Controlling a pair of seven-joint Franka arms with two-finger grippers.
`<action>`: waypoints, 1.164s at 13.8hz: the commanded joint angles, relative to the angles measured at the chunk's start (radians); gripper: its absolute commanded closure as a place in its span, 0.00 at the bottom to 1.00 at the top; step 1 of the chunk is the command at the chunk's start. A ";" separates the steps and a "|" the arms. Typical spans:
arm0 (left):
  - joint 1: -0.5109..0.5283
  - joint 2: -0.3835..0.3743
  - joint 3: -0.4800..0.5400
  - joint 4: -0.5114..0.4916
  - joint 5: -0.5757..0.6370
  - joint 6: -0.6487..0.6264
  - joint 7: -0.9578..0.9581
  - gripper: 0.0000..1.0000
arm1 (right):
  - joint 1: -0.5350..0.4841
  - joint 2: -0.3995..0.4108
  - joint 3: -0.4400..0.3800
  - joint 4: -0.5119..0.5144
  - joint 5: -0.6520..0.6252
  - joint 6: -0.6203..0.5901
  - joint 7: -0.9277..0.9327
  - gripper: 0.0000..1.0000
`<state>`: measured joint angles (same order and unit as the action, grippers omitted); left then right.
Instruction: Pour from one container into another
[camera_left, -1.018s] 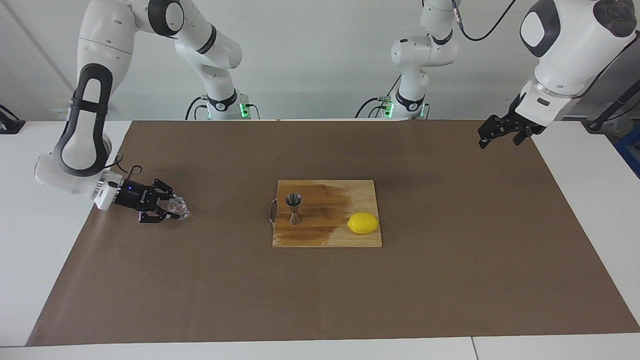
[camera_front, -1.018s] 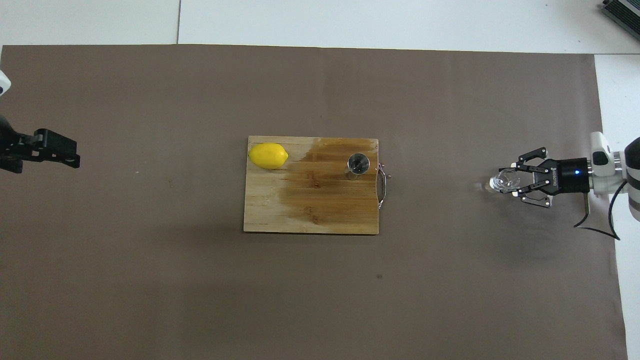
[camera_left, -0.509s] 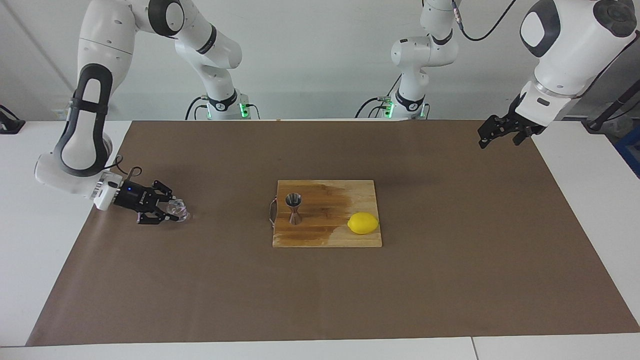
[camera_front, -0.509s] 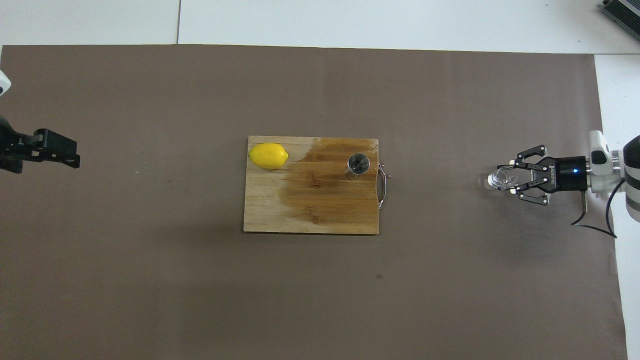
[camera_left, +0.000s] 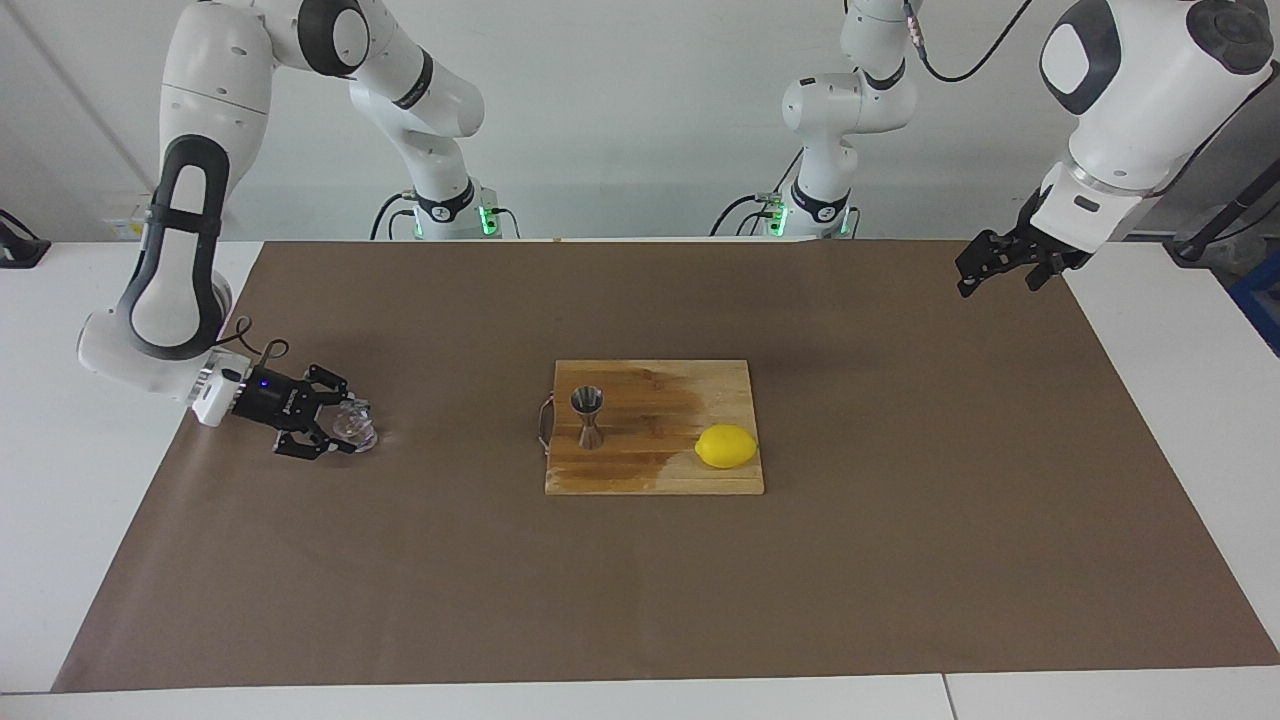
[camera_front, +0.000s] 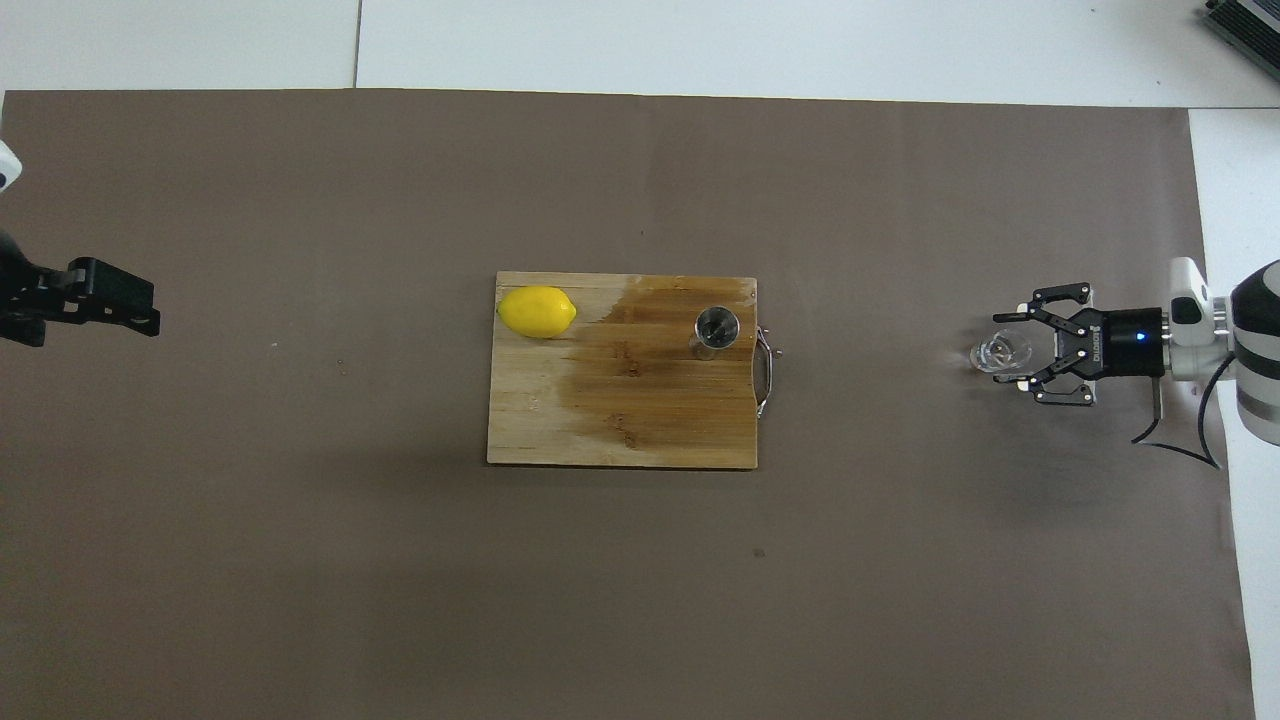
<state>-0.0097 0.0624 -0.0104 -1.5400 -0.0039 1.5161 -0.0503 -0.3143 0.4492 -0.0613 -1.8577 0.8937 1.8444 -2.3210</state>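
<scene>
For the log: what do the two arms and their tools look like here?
Both arms are glossy white with dark grey joint bands and panels. Green lights glow at the bases. The right tool is black, with open linkage fingers, a small blue light and a thin black cable looping at its white wrist. The left tool is black too.

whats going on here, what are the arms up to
The right gripper is low at the right arm's end of the table, its open fingers around a small glass cup that stands on the brown mat. The jigger stands on the cutting board beside a lemon. The left gripper waits in the air.
</scene>
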 joint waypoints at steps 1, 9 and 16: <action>0.005 -0.027 -0.005 -0.028 0.012 -0.005 -0.011 0.00 | 0.058 -0.105 -0.002 0.003 0.011 0.016 0.247 0.00; 0.005 -0.027 -0.005 -0.028 0.012 -0.005 -0.011 0.00 | 0.210 -0.378 -0.006 0.006 -0.345 0.030 1.465 0.00; 0.005 -0.027 -0.005 -0.028 0.012 -0.005 -0.011 0.00 | 0.302 -0.501 0.005 -0.011 -0.840 0.061 2.176 0.00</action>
<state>-0.0097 0.0623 -0.0104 -1.5400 -0.0039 1.5161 -0.0503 -0.0191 -0.0110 -0.0596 -1.8331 0.1029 1.8729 -0.2821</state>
